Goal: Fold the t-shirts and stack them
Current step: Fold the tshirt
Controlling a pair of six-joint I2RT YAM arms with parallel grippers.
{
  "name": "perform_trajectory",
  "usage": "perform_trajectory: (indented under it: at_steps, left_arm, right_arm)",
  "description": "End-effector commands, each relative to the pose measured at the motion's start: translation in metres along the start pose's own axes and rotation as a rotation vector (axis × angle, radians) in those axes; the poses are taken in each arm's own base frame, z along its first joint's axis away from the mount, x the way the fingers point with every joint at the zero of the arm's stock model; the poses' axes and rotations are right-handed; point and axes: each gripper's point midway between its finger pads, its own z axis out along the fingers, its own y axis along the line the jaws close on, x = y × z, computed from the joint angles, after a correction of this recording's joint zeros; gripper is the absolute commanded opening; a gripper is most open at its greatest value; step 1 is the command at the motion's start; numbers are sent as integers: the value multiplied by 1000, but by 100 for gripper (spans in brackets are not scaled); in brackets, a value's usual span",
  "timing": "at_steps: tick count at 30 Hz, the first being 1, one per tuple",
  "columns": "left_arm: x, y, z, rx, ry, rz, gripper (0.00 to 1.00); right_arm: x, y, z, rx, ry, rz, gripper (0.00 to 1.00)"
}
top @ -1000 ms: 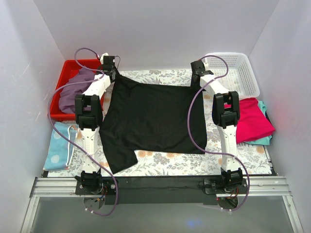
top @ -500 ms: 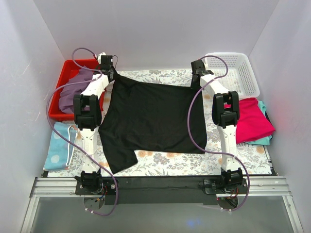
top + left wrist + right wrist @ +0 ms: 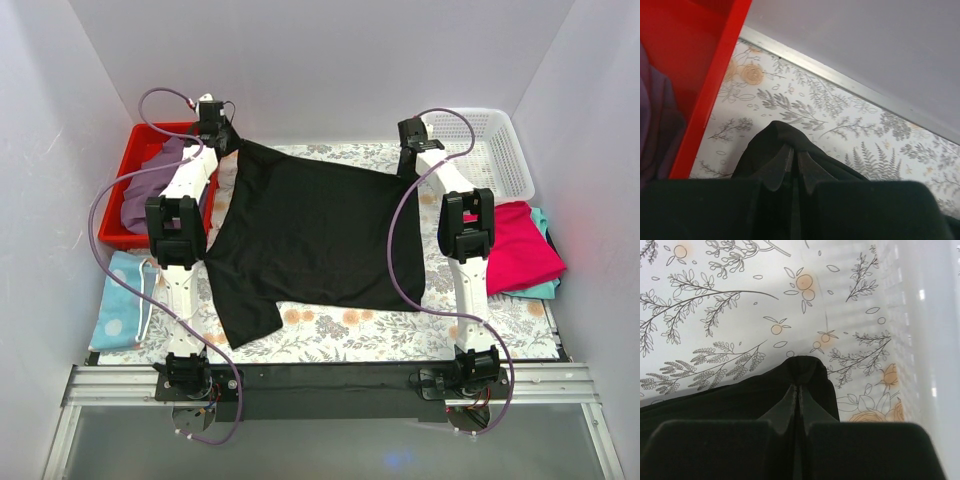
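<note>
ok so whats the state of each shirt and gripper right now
black t-shirt: spread out, both far corners pinched
left gripper: shut on black t-shirt
right gripper: shut on black t-shirt
purple t-shirt: crumpled in red bin
pink t-shirt: folded, on top of teal t-shirt

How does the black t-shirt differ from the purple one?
The black t-shirt lies spread on the floral table cover, far corners pinched by the left gripper and right gripper; the purple t-shirt sits crumpled in the red bin, untouched. The black shows more area. Both are plain cloth.
</note>
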Motion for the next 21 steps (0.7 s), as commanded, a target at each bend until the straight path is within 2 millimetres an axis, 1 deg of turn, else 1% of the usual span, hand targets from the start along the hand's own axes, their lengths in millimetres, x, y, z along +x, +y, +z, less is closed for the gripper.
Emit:
perform_trajectory:
  at_steps: [1,4,6,7,8,9,10,11,12,13,14,15,16,17,18,19,20,21]
  left_arm:
    - [-64,-36,-48,123,-109,-36,0]
    - [-64,-41,-56,142,-97,-46,0]
    - [-57,-45,-61,169,-58,-56,0]
    - [-55,-46,-67,167,-46,-58,0]
    - [-46,-42,-67,160,-20,-61,0]
    - [-41,-40,-70,155,-6,-68,0]
    - [-48,-43,-83,165,-18,-73,0]
    - [-44,-40,-86,161,-8,-76,0]
    - [-34,-37,-88,153,15,-84,0]
    - [-38,-38,-99,159,10,-93,0]
    - [-35,-38,-103,163,18,-96,0]
    - [-25,-35,-105,162,50,-99,0]
    - [-20,-33,-109,156,66,-116,0]
    - [-23,-36,-120,166,62,-119,0]
    - [-20,-34,-124,162,70,-122,0]
    - [-7,-28,-127,147,106,-135,0]
    - [-10,-29,-138,157,97,-134,0]
    - [-5,-27,-142,152,108,-136,0]
  right_arm:
    - [-51,-21,-35,27,-113,34,1]
    - [-50,-20,-42,11,-109,35,1]
    - [-46,-21,-48,4,-100,37,1]
    - [-50,-23,-55,0,-109,42,1]
    - [-49,-22,-58,-10,-107,42,1]
    - [-42,-23,-57,-8,-93,38,1]
    - [-47,-24,-66,-13,-108,43,1]
    - [-43,-23,-68,-20,-102,40,1]
    - [-38,-24,-68,-22,-92,36,1]
    - [-40,-26,-75,-26,-98,40,1]
    - [-37,-23,-79,-41,-92,40,1]
    - [-27,-24,-78,-40,-71,35,1]
    - [-27,-25,-85,-44,-76,38,1]
    - [-24,-23,-88,-53,-73,38,1]
    - [-20,-23,-90,-58,-67,38,1]
    - [-12,-25,-94,-56,-56,33,1]
    - [-6,-24,-96,-58,-47,30,1]
    - [-3,-24,-98,-64,-45,32,1]
